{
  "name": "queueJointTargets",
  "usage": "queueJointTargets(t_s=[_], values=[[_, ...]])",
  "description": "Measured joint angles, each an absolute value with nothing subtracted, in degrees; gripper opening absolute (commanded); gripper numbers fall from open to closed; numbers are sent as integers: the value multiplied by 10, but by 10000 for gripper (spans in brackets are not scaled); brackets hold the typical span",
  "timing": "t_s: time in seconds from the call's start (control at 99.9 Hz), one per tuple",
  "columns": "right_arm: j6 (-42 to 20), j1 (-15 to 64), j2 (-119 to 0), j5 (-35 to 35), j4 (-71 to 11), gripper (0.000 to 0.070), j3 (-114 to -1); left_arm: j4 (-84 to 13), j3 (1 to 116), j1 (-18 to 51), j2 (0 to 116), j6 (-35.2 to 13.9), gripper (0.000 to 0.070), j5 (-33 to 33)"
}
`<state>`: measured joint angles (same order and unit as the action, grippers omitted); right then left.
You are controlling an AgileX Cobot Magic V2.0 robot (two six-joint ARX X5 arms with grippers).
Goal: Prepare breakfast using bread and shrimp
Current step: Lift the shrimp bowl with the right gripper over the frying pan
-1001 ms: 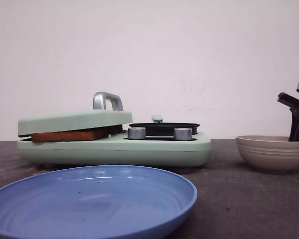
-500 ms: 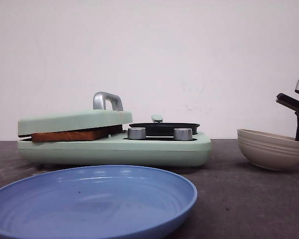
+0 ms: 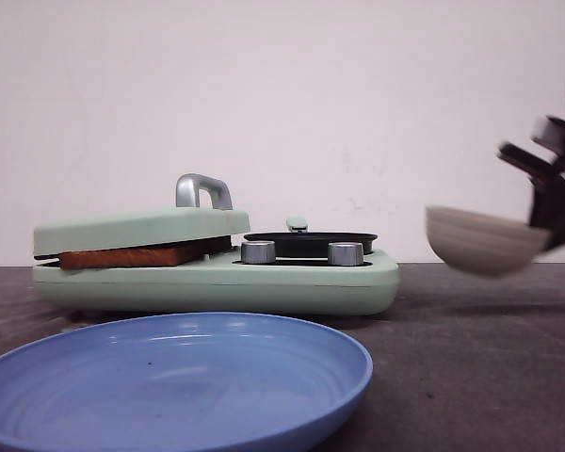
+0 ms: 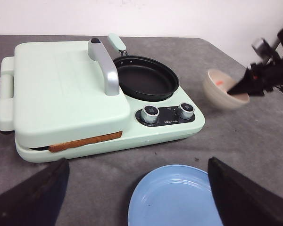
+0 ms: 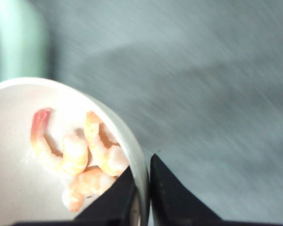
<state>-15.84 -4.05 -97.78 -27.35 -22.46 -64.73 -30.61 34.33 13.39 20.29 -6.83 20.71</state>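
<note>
Bread [image 3: 137, 255] sits pressed under the closed lid [image 4: 66, 89] of the green breakfast maker [image 3: 217, 282], only its brown crust edge showing at the front, so the toasting part looks under way. Shrimp [image 5: 80, 160], several pink-orange pieces, lie in the beige bowl [image 3: 480, 240], which hangs in the air to the right of the breakfast maker, off the table. The right gripper [image 5: 144, 188] has its fingers pinched tight on the bowl's rim, one inside and one outside. The black pan [image 4: 146, 77] on the breakfast maker's right half is empty, so I judge cooking the shrimp is yet to come, then plating. The blue plate [image 3: 169, 381] in front of the breakfast maker holds nothing. The left gripper [image 4: 137, 197] hovers above the plate, fingers spread wide, holding nothing.
</note>
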Motion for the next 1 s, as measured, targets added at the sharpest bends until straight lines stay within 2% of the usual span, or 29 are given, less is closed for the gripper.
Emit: queueJointTargets(t_s=[0.14, 0.49, 0.89, 1.001], values=[[-152, -1, -978, -226, -251, 0, -716, -306, 343, 134, 203, -68, 499, 207], [-148, 106, -987, -136, -229, 0, -863, -307, 343, 134, 203, -68, 499, 207], [-105, 173, -1132, -60, -223, 0, -997, -310, 343, 134, 203, -59, 499, 207], [-79, 182, -1149, -29, -198, 0, -1010, -311, 343, 134, 203, -54, 499, 207]])
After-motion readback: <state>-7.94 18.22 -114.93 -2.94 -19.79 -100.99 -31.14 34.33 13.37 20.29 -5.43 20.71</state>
